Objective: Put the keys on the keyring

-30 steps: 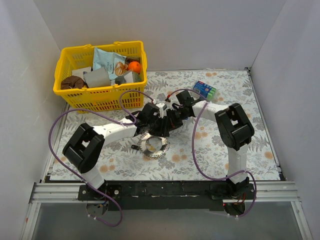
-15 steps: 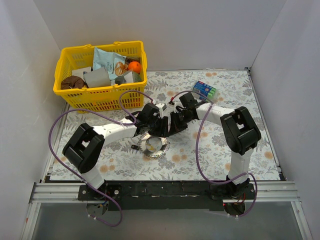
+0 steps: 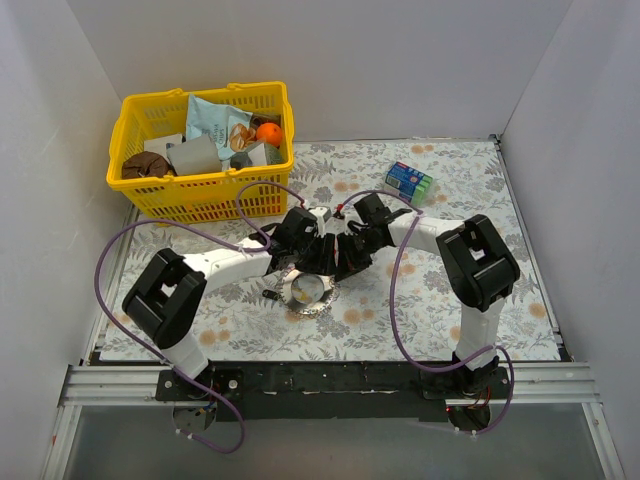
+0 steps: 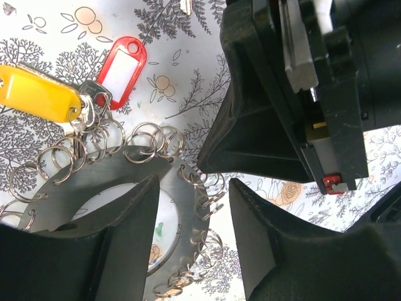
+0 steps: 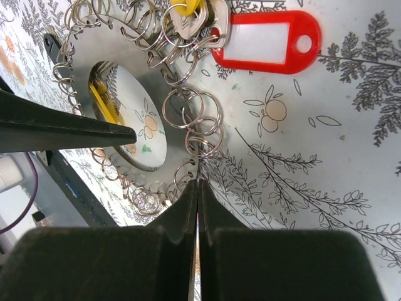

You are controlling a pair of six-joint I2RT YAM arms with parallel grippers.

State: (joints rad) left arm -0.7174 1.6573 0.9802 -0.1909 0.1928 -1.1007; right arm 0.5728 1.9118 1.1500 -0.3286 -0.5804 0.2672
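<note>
I can read nothing: the red tag [image 5: 263,42] shows a blank white insert, and print on the packet [image 3: 215,122] in the basket [image 3: 135,185] is too small.

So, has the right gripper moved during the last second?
Yes. The right gripper has come slightly toward the near edge, away from the blue-green packet and closer over the keyring.

1. From above, the left hand [image 3: 303,265] and right hand [image 3: 338,262] cover the far part of the keyring [image 3: 305,293].
2. Left wrist view: the left hand's fingers [image 4: 81,251] hide the keyring's near side. The yellow tag [image 4: 37,94] runs off the left edge.
3. Right wrist view: the yellow tag and a key [image 5: 215,14] beside it are cut by the top edge. Whether the right hand's pressed-together tips pinch the split ring [image 5: 187,175] beside them cannot be told.
</note>
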